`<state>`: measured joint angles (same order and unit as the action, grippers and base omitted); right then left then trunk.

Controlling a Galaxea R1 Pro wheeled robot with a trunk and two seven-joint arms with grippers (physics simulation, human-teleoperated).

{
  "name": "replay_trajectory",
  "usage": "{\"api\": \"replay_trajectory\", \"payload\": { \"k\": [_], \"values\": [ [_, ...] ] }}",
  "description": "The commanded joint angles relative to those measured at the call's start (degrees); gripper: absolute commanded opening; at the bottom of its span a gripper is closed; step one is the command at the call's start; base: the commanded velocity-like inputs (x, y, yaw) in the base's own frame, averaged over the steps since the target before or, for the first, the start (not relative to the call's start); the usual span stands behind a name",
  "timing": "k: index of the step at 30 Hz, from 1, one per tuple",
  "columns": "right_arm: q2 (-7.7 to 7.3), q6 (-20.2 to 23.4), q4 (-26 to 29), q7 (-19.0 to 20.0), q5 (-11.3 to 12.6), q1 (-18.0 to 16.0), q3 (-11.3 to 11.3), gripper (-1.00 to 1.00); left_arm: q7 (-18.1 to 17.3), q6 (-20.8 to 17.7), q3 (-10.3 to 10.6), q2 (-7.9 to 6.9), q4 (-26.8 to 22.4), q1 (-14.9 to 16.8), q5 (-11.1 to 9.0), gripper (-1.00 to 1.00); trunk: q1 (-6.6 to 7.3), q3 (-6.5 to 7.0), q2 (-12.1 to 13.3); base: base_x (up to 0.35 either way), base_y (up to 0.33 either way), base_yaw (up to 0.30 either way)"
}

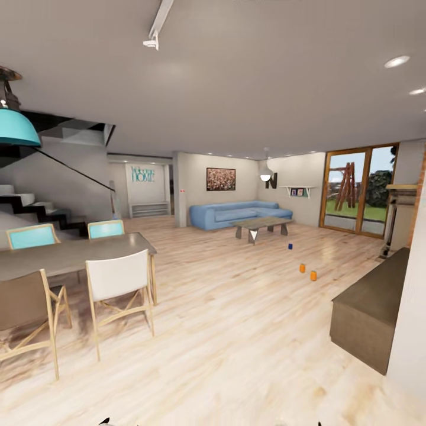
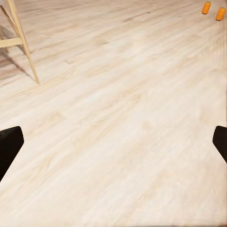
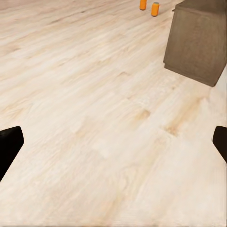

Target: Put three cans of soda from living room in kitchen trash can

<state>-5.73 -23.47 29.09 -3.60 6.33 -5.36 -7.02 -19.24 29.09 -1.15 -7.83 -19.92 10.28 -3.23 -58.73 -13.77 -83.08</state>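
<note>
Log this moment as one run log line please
phase: approach | soda cans: blue, two orange upright on wood floor, in front of coffee table | left gripper: open, empty | right gripper: open, empty

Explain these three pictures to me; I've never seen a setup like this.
A wheeled two-armed robot, simulated, stands in a living room. The large picture comes from its head camera: two small orange drink cans and one small blue drink can stand on the pale wooden plank floor, beyond them a long blue corner sofa. The other two pictures come from cameras on each wrist. The black shapes at their edges are fingers of the left claw and right claw; both are open and hold nothing.
</note>
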Motion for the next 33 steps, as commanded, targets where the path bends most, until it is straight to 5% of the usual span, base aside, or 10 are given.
{"api": "replay_trajectory", "payload": {
  "k": [1,33],
  "values": [
    [0.00,0.00,0.00,0.00,0.00,0.00,0.00,1.00,0.00,-0.02,0.00,0.00,0.01,0.00,0.01,1.00,0.00,-0.02,0.00,-0.032,0.278,-0.252],
    [-0.03,0.00,0.00,-0.01,1.20,-0.09,-0.06,1.00,0.06,0.07,0.00,-0.08,0.00,0.00,0.24,1.00,0.00,-0.88,0.00,0.210,0.248,-0.247]
  ]
}}
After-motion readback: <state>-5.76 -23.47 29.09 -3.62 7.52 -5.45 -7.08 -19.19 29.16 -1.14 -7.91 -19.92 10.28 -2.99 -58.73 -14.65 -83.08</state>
